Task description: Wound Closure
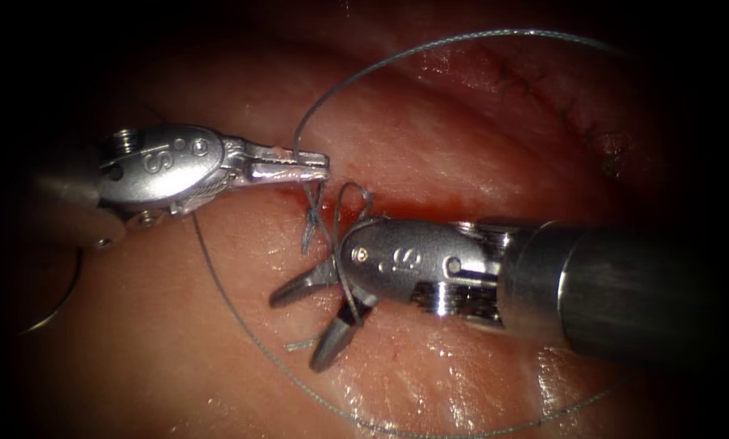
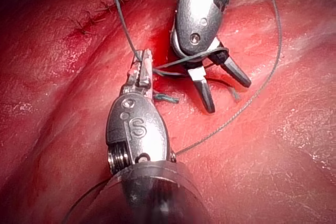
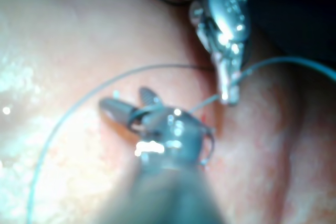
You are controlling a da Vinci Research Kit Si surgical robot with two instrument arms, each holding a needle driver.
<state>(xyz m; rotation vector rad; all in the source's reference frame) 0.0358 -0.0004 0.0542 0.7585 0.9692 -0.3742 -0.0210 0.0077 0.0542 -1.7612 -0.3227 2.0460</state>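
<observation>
My left tool point(image 1: 319, 165) comes in from the left, its jaws shut on the thread point(image 1: 429, 45) just above the cut point(image 1: 417, 203). From there the thread arcs up and to the right. My right tool point(image 1: 301, 329) lies across the tissue point(image 1: 177, 341) below the cut, jaws open and holding nothing. A turn of thread point(image 1: 344, 280) is wrapped around the base of its jaws, as the left wrist view shows point(image 2: 210, 56). Short frayed thread ends point(image 1: 309, 232) hang at the cut between the tools. The curved needle point(image 1: 55, 297) lies free at the far left, held by neither tool.
A finished row of stitches point(image 1: 559, 102) runs along the cut at the upper right. A long slack run of thread point(image 1: 242, 333) sweeps from under the left tool across the near tissue to the lower right. Red fluid point(image 1: 299, 195) wets the cut's edge.
</observation>
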